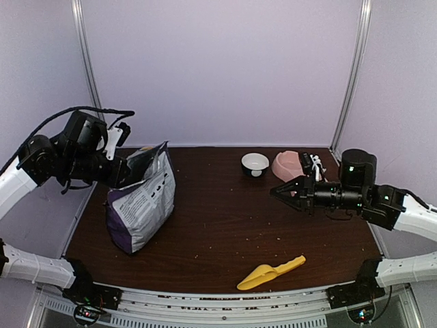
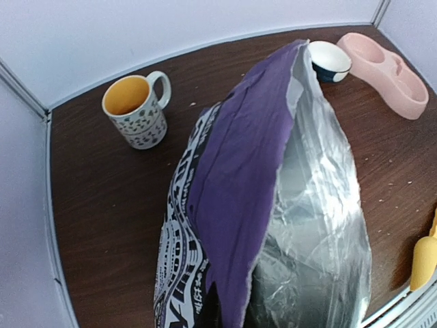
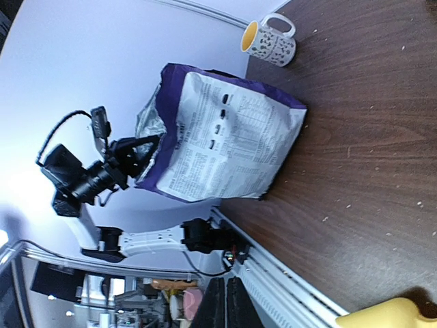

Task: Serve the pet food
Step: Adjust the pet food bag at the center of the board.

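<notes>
A purple pet food bag [image 1: 141, 205] stands at the table's left, its top open and its silver lining [image 2: 321, 205] showing. The pet food itself is hidden inside. My left gripper [image 1: 127, 171] is shut on the bag's upper rim; in the left wrist view the purple edge [image 2: 235, 205] runs down into the jaws [image 2: 229, 304]. My right gripper [image 1: 277, 191] hovers shut above the right half of the table with nothing between its fingers [image 3: 220, 301]. A yellow scoop [image 1: 271, 272] lies near the front edge, apart from both grippers.
A pink double bowl [image 1: 289, 165] and a small white bowl [image 1: 255, 164] sit at the back right. A patterned mug [image 2: 135, 109] stands behind the bag at the back left. Small crumbs dot the dark wood table [image 1: 225, 225]. White walls enclose the table's back and sides.
</notes>
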You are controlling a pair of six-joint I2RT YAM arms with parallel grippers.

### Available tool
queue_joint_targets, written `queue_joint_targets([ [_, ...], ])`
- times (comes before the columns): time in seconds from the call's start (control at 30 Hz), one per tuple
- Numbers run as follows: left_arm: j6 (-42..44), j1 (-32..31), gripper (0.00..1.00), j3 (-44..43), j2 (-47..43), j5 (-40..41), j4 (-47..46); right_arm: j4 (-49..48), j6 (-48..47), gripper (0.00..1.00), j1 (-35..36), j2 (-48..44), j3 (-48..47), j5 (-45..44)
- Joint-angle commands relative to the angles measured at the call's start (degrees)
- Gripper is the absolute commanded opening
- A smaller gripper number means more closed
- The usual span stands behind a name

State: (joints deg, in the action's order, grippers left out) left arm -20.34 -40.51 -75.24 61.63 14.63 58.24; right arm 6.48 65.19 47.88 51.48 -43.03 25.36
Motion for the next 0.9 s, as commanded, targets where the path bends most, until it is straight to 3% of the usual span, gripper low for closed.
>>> queue_joint_targets([
  [0.0,-6.5,-7.3,0.00,5.1,-3.8,3.8,-28.4,-6.1,16.5,0.00,-1.3,-2.9,1.6,8.9],
  [0.1,-8.4,-13.0,0.00,9.6,-1.4,2.6,-39.2,-8.4,23.0,0.00,-1.5,-3.0,2.3,10.4],
  [0.43,-9.3,-22.9,0.00,5.6,13.9,0.0,-52.9,-34.2,45.1,0.00,-1.7,-0.2,11.4,10.7],
  [0.7,-11.2,-25.3,0.00,5.7,18.9,-1.7,-61.6,-32.1,46.4,0.00,-1.8,0.6,12.4,7.6],
  [0.87,-11.8,-27.0,0.00,4.0,22.3,-2.9,-64.1,-21.6,39.7,0.00,-1.7,1.9,9.8,5.9],
])
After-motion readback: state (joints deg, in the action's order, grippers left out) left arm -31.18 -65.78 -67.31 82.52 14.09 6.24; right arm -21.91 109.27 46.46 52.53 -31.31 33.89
